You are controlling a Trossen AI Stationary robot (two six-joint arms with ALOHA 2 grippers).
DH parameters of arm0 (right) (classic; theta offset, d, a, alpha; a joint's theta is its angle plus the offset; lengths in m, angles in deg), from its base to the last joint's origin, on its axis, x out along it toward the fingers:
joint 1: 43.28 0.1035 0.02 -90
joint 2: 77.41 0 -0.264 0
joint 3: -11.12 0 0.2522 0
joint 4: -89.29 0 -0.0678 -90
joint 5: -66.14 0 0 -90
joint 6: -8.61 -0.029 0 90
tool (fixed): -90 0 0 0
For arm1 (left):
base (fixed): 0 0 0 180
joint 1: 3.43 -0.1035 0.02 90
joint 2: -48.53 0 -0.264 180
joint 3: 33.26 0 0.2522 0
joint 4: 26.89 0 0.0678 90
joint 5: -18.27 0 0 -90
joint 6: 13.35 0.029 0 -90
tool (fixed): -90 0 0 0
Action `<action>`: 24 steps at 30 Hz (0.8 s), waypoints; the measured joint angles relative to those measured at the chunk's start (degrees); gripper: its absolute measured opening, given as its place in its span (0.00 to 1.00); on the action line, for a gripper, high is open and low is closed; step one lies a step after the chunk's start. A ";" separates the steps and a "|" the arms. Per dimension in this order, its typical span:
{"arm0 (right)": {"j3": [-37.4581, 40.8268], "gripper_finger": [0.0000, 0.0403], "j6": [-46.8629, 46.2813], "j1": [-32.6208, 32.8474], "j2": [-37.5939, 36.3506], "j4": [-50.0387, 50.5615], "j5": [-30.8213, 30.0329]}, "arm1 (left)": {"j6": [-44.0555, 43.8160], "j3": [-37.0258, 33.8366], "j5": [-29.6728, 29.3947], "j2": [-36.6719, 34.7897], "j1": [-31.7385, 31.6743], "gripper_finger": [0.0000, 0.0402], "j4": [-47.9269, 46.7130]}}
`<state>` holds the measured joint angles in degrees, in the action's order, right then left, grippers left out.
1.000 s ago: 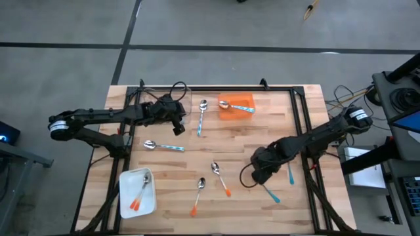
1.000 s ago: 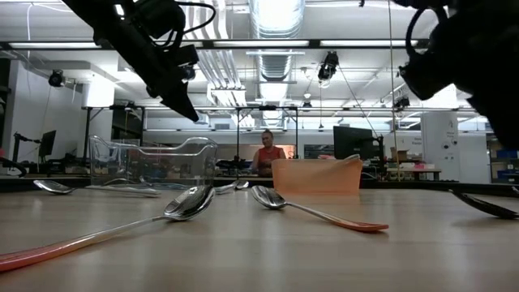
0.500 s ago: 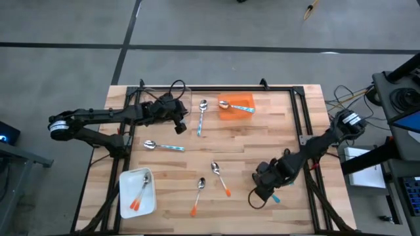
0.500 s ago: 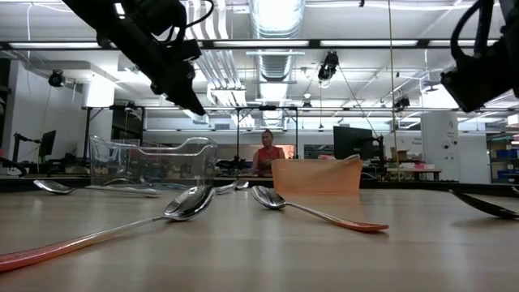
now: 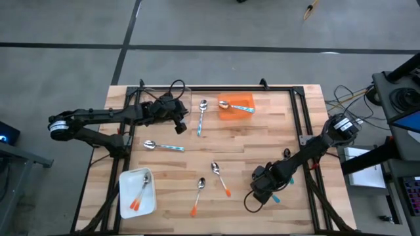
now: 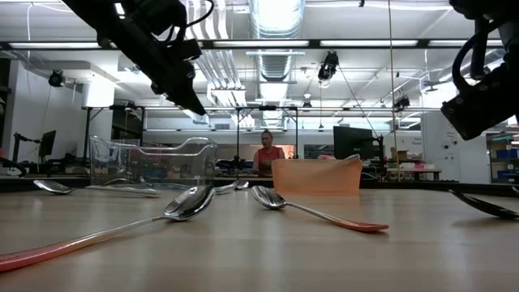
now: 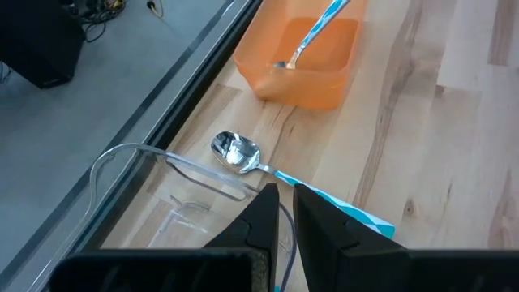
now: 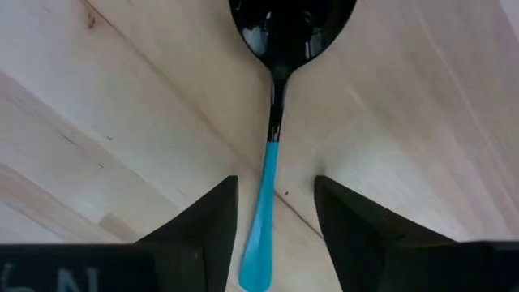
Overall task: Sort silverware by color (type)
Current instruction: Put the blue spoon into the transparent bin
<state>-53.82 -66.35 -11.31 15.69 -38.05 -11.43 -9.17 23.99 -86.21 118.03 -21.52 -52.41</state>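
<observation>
Right gripper (image 8: 272, 215) poised low over surface (image 5: 262, 131), fingers (image 8: 203, 223) spread, straddling teal handle of dark-bowled spoon (image 8: 276, 105); nothing gripped. Handle thin and flat on the wood: likely to slip or pivot out if fingers closed off-centre, or to be skated away if tips scraped the boards first. Spoon located near front right of surface, beside gripper in high view (image 5: 274, 196).

Left gripper (image 7: 280, 212) held shut and empty at rear left, above clear container (image 7: 162, 174), next to light-blue-handled spoon (image 5: 201, 117). Another light-blue spoon (image 5: 235, 105) noted in orange bin (image 5: 236, 105); one more (image 5: 163, 146) loose at left. Orange-handled spoons: two loose near front centre (image 5: 221, 177), (image 5: 198, 195), two in white tray (image 5: 138, 193). Misfiling risk judged small.
</observation>
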 joint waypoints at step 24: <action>-0.06 0.03 7.07 0.09 -0.08 0.00 -6.30 | 0.80 0.00 0.00 0.13 0.00 0.06 0.82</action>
<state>-53.88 -59.28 -11.22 15.60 -38.05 -17.73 -8.37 23.99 -86.21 118.16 -21.52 -51.59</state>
